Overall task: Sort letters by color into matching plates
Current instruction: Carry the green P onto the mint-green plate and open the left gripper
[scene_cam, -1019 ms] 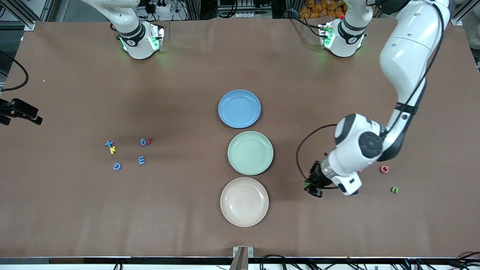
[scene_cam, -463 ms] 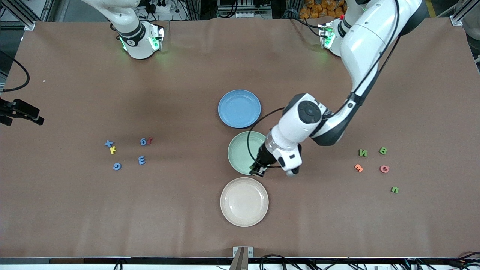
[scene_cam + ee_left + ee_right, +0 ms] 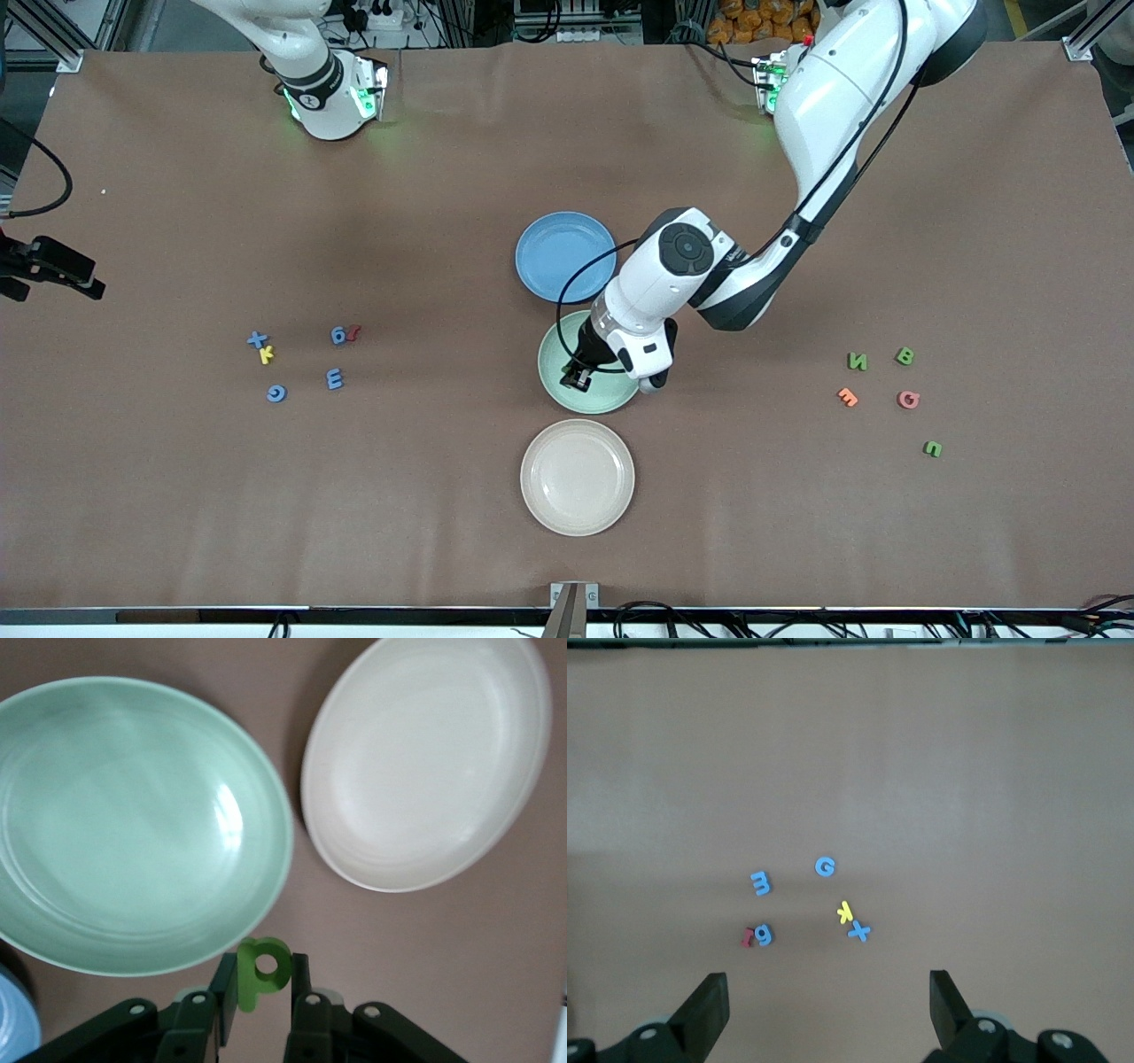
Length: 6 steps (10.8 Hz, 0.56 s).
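My left gripper (image 3: 576,379) hangs over the mint green plate (image 3: 554,350), above its left part in the front view. In the left wrist view it (image 3: 261,981) is shut on a green letter p (image 3: 262,967), with the green plate (image 3: 133,824) and the beige plate (image 3: 425,762) below. The blue plate (image 3: 558,252) and the beige plate (image 3: 577,477) are empty. A green N (image 3: 857,361), green B (image 3: 904,356), another green letter (image 3: 932,448), an orange one (image 3: 847,396) and a pink one (image 3: 908,400) lie toward the left arm's end. My right gripper (image 3: 824,997) is open, high over blue letters (image 3: 825,867).
Toward the right arm's end lie a blue X (image 3: 256,338), yellow K (image 3: 266,354), blue G (image 3: 276,392), blue E (image 3: 334,378), blue g (image 3: 338,334) and a dark red letter (image 3: 353,332). My right gripper hangs at that table edge.
My left arm has swung from the letters at its own end of the table to over the green plate, carrying the green letter. The right arm waits.
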Available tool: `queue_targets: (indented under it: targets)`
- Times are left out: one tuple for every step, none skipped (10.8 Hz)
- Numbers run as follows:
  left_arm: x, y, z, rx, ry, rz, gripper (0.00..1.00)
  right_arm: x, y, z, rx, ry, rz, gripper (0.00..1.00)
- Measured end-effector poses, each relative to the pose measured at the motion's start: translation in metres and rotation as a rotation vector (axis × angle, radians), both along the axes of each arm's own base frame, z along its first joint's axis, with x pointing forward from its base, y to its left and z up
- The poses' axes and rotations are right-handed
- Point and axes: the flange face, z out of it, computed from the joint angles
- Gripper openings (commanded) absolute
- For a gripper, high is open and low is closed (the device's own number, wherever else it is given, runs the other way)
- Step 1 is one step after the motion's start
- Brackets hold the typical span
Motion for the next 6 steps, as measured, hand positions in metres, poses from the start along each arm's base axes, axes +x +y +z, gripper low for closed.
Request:
queue_targets:
  targets:
    - [-0.010,-0.002,-0.023,0.019,0.038,-0.008,0.00,0.002,0.006,0.003,-0.002,-0.020,0.010,1.00]
    - [-0.020,-0.002,-0.044,0.038,0.072,-0.018,0.00,0.003,0.011,0.005,-0.003,-0.027,0.019,1.00]
    - [-0.030,-0.002,-0.060,0.058,0.102,-0.028,0.79,0.004,0.013,0.005,-0.003,-0.028,0.022,1.00]
    - [-0.035,0.000,-0.068,0.078,0.125,-0.035,1.00,0.004,0.013,0.005,-0.003,-0.029,0.022,1.00]
    - [-0.035,0.002,-0.070,0.089,0.136,-0.035,1.00,0.003,0.013,0.005,-0.003,-0.029,0.021,1.00]
    - [-0.033,0.005,-0.070,0.097,0.143,-0.033,1.00,0.003,0.013,0.005,-0.003,-0.027,0.021,1.00]
